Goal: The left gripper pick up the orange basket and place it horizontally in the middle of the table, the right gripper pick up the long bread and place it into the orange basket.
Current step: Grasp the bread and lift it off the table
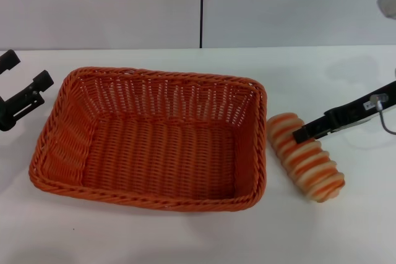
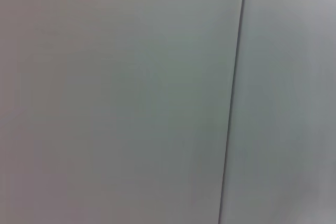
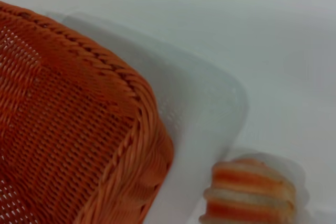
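Head view: the right gripper (image 1: 301, 134) reaches in from the right edge, its arm cut off there, and its black tip lies over the long bread (image 1: 305, 156). Whether the fingers are parted or clamped on the loaf cannot be told, since only one dark tip shows. The loaf, cream with orange-brown ridges across its top, lies on the table (image 1: 185, 233) directly beneath that tip. Just beyond the tip, toward the left arm, stands the orange basket (image 1: 253, 153), woven, braided at the rim, nothing in it, apparently close beside the loaf. The left gripper (image 1: 21, 94) hangs past the basket's far end, fingers spread and holding nothing, partly cropped. The right wrist view shows only a basket corner and one end of the loaf; the left wrist view shows a blank wall.
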Controlling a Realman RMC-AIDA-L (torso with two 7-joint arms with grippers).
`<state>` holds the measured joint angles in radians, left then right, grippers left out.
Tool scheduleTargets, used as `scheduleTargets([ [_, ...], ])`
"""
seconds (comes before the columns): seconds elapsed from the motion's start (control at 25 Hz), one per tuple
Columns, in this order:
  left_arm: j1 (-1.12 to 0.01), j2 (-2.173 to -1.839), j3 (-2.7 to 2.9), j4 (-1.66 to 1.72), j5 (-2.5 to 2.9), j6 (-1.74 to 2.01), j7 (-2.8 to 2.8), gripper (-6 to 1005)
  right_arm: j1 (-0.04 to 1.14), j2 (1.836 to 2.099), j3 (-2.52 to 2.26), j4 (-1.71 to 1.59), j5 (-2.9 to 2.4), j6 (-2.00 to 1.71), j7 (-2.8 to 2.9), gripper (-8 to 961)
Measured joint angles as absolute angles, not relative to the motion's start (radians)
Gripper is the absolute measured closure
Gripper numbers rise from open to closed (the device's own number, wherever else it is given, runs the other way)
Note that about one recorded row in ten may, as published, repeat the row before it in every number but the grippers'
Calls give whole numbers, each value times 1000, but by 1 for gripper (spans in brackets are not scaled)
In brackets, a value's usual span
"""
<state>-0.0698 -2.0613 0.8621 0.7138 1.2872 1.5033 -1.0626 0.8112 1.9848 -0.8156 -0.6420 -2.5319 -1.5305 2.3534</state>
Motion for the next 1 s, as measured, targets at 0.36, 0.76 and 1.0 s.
scheduleTargets([
  [0.36, -80, -2060, 862, 716, 1286, 1500, -1062, 183, 834, 1998, -823, -596, -2533, -1476, 2339, 345],
  [0.76, -93, -2059, 862, 716, 1286, 1498, -1062, 183, 832, 2008, -846, -595, -2533, -1458, 2334, 529],
  [1.0, -94, -2059, 859, 715, 1289, 1496, -1061, 183, 814, 2010, -838, -618, -2527, -1443, 2341, 584],
])
